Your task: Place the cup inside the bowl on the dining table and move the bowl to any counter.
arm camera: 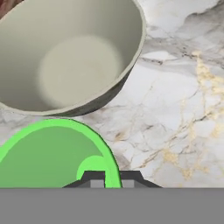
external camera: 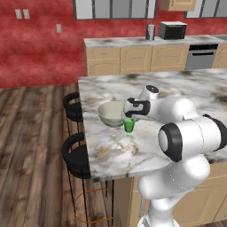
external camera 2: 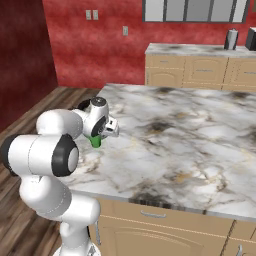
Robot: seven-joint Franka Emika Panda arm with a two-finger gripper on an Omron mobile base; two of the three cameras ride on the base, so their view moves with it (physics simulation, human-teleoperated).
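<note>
Two black stools, a toaster oven (black) and a dishwasher.

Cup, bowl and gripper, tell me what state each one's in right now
cup: upright on the dining table, beside the bowl, rim pinched by the gripper.
bowl: upright, empty, on the table.
gripper: shut on the cup's rim.

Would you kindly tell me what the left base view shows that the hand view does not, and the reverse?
Left base view alone: the black round stools beside the marble dining table, the light wood cabinets and the white arm. Hand view alone: the round grey-beige bowl's empty pale inside and the gripper shut on the rim of the small bright green cup. Both: bowl and cup side by side on the table.
</note>
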